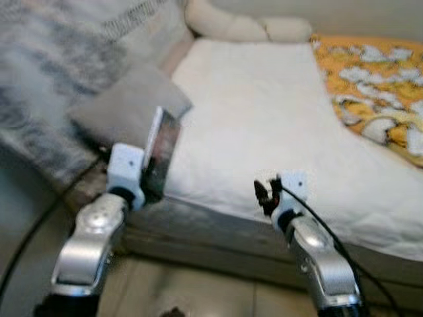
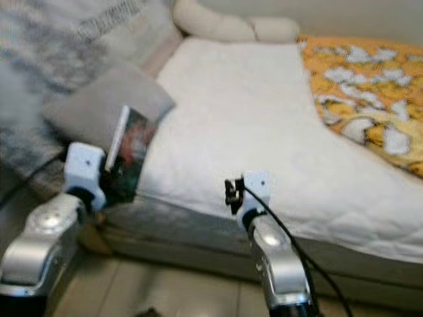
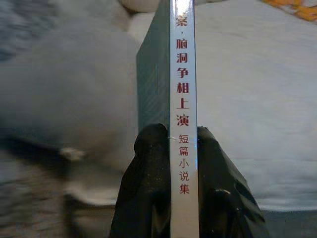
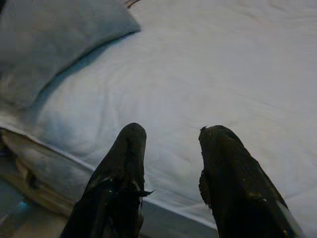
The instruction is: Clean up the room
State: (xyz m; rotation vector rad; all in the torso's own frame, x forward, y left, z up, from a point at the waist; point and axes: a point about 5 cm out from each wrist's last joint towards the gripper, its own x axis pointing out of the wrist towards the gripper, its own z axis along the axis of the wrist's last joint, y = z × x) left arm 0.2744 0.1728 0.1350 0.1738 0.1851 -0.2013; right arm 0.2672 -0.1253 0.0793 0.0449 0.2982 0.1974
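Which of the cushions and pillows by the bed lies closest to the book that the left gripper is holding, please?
The flat grey cushion just behind the book in the left gripper; the cream pillows sit far off at the bed's head.

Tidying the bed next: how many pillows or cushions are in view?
3: a grey cushion at the bed's left edge behind the held book, and two cream pillows at the head. More may be hidden.

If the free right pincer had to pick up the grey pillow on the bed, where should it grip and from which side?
Probably the pillow's pointed corner, approached from the open white mattress side. That corner lies flat and thin enough for open fingers, and the left pincer, holding a book upright, crowds the near edge.
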